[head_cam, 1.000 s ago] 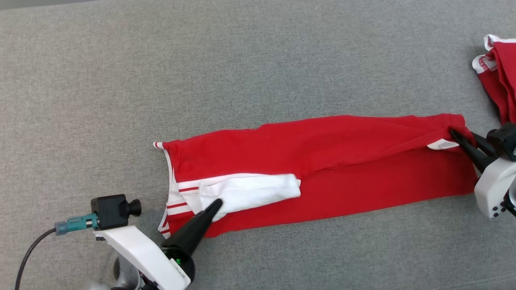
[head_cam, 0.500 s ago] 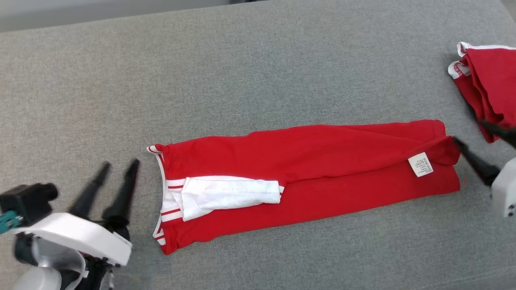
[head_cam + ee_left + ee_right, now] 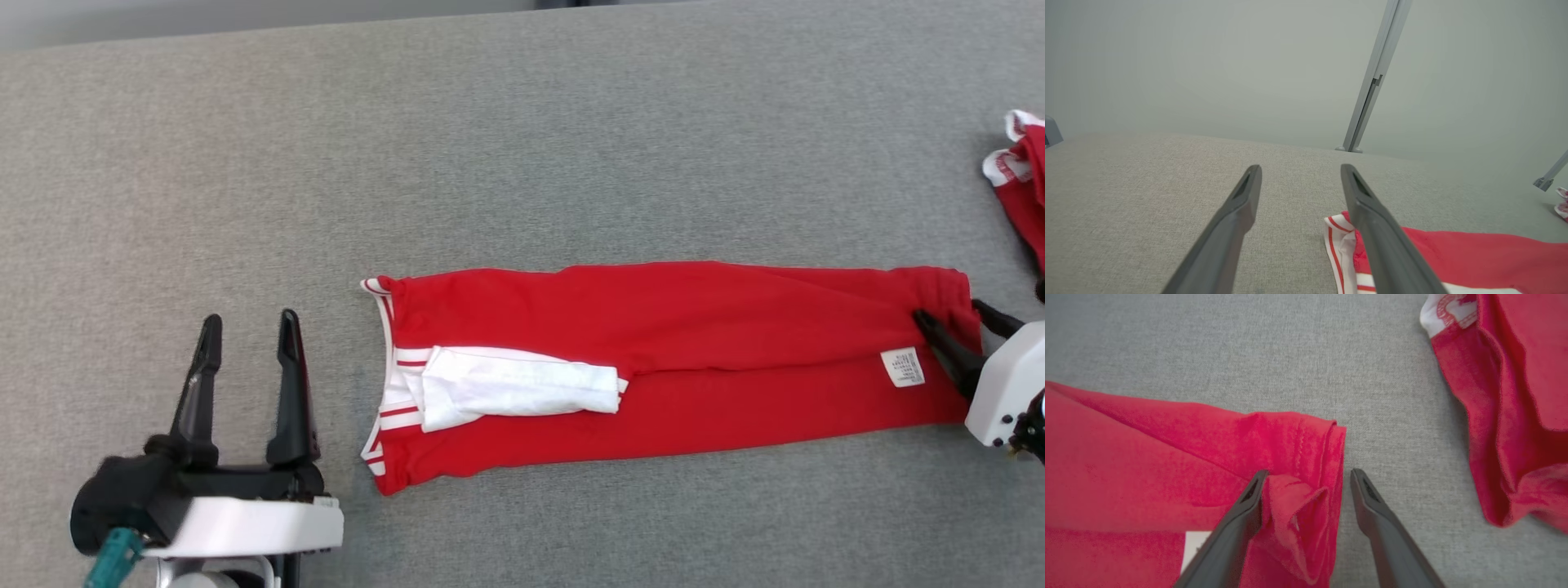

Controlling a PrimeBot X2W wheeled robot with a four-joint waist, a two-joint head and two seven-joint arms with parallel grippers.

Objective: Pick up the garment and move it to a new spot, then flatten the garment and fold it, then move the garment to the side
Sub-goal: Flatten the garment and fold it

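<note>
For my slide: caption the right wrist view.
Open fingers straddle the hem of the folded red cloth garment on grey fabric.

Head view: high, looking steeply down on grey tabletop; whole garment in frame, mid-distance. Left wrist view: low, just above tabletop, facing along it toward pale wall; left tool fingers frame mostly bare tabletop, garment's striped end at the right-hand finger. Right wrist view: close, facing down on garment's opposite end, second garment alongside. Head view shares both ends with wrist views.
</note>
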